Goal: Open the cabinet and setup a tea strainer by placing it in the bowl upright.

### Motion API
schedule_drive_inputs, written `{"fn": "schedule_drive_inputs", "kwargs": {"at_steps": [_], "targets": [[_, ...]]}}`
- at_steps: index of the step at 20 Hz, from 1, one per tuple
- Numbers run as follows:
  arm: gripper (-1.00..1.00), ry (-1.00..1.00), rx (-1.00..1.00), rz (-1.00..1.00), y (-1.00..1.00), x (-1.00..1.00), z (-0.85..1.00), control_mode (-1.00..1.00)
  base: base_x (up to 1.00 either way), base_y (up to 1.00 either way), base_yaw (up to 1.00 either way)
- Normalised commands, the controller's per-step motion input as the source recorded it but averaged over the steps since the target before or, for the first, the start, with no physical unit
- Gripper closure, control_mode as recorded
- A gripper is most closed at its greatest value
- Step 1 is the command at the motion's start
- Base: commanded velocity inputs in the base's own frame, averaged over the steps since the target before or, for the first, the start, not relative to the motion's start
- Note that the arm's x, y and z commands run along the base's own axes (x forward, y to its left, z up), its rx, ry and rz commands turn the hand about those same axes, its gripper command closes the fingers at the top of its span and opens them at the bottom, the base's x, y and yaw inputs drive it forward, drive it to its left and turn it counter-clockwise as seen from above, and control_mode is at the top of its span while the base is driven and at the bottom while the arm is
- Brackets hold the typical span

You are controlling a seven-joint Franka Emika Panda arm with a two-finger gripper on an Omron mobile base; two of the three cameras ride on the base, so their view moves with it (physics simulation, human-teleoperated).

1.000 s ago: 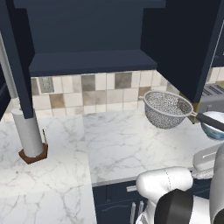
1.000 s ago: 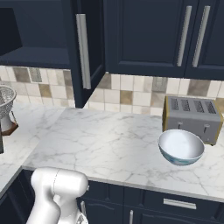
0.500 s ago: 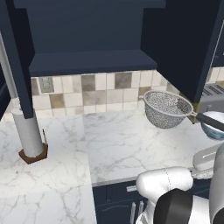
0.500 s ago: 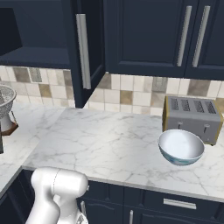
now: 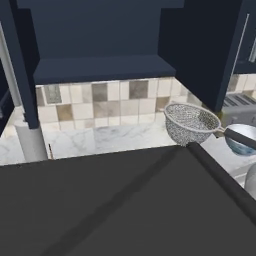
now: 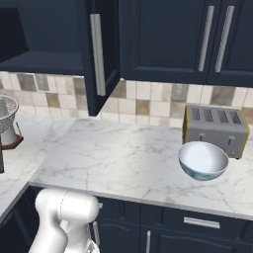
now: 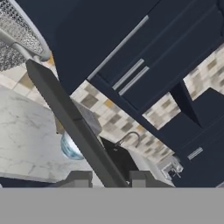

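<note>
The gripper (image 7: 105, 178) is pinched on the long dark handle of the tea strainer (image 5: 192, 123), which runs straight out from the fingers so the mesh basket hangs in the air over the counter (image 6: 123, 158), below the open cabinet (image 5: 102, 45). The bowl (image 6: 203, 161) sits well off to the right, just in front of the toaster (image 6: 215, 129), so the arm, stretched out level, likely has to swing right.

The bowl (image 6: 203, 160) sits just before the toaster (image 6: 215, 130) (counter's right).
</note>
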Motion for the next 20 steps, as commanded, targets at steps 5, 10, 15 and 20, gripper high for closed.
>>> {"fn": "schedule_drive_inputs", "kwargs": {"at_steps": [5, 10, 15, 20], "targets": [[1.00, 0.00, 0.00, 0.00, 0.00, 0.00, 0.00, 1.00, -0.63, -0.30, -0.06], [1.00, 0.00, 0.00, 0.00, 0.00, 0.00, 0.00, 1.00, -0.43, -0.73, -0.02], [1.00, 0.00, 0.00, 0.00, 0.00, 0.00, 0.00, 1.00, -0.59, -0.84, 0.00], [1.00, 0.00, 0.00, 0.00, 0.00, 0.00, 0.00, 1.00, -0.54, -0.66, 0.00]]}}
